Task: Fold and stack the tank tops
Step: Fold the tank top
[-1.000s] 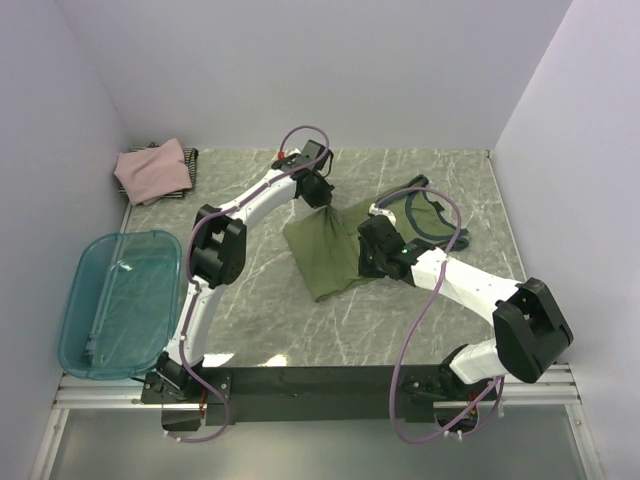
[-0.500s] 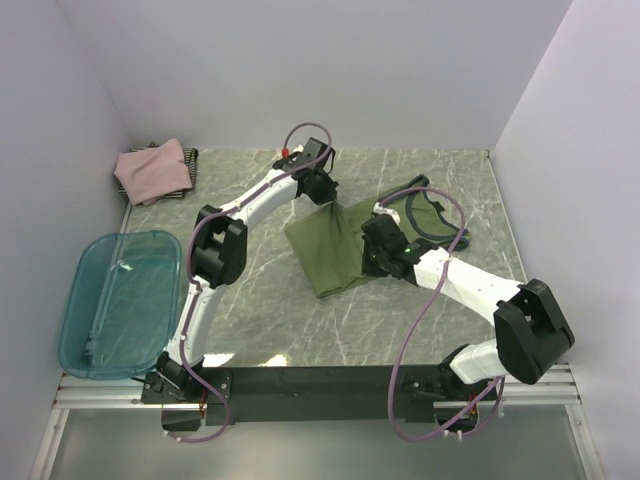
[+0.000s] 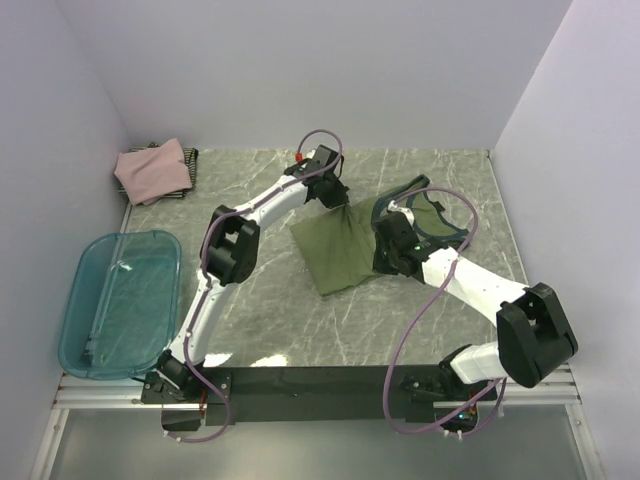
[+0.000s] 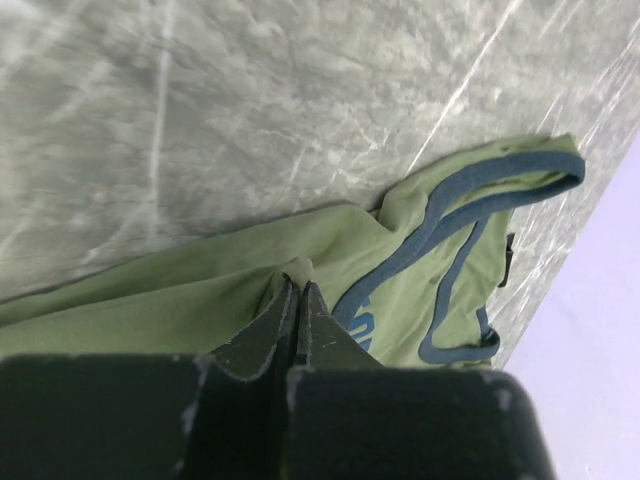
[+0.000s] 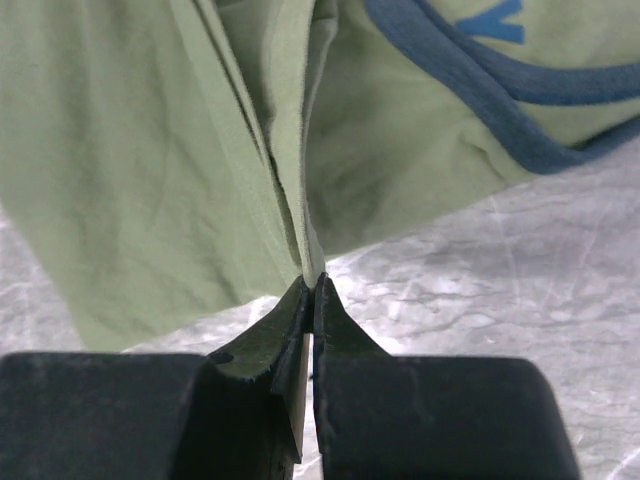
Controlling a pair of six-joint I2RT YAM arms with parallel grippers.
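Note:
The olive-green tank top [image 3: 345, 250] with navy trim lies in the middle of the table, its lower half folded toward the straps [image 3: 430, 215]. My left gripper [image 3: 337, 205] is shut on a pinch of its far edge, seen in the left wrist view [image 4: 297, 275]. My right gripper [image 3: 385, 262] is shut on its near edge, seen in the right wrist view [image 5: 312, 285]. The tank top [image 4: 200, 290] and its navy-trimmed straps [image 4: 470, 200] fill the wrist views, and so does its folded cloth [image 5: 150, 150]. A dusty-pink tank top [image 3: 152, 168] lies folded at the back left on a dark striped one [image 3: 190, 158].
A teal plastic bin [image 3: 120, 300] stands at the left edge of the table. White walls close in the table at the back and both sides. Marble tabletop [image 3: 300, 330] lies bare in front of the green top.
Both grippers have moved right, carrying the pinched edges of the green tank top toward the straps. The folded cloth now lies further right and flatter.

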